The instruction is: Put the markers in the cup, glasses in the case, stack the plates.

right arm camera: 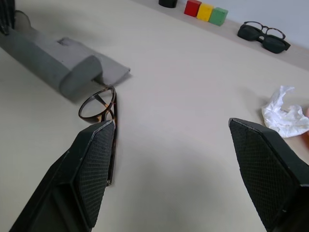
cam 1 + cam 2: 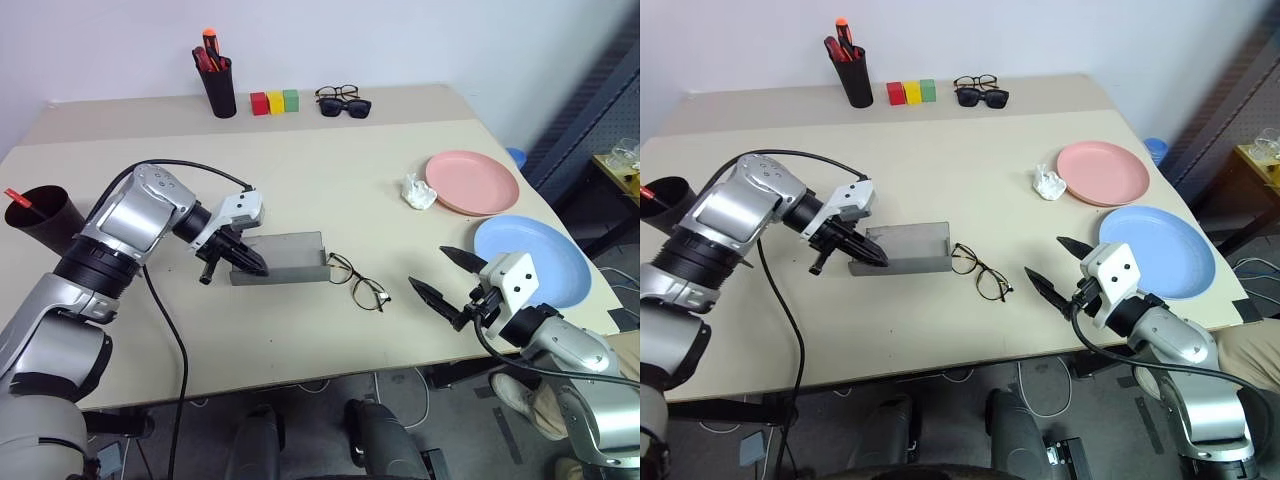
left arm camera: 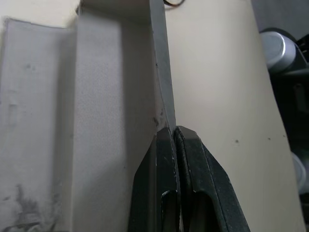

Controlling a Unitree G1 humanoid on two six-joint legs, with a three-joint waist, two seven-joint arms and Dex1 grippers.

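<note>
Grey felt case [image 2: 281, 258] beside wire-framed glasses [image 2: 358, 280]

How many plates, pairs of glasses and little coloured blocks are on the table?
Plates: 2, pink plate and blue plate
Pairs of glasses: 3, wire-framed glasses, thin-framed pair and dark sunglasses at the back
Blocks: 3, red block, yellow block, green block
Total: 8
</note>
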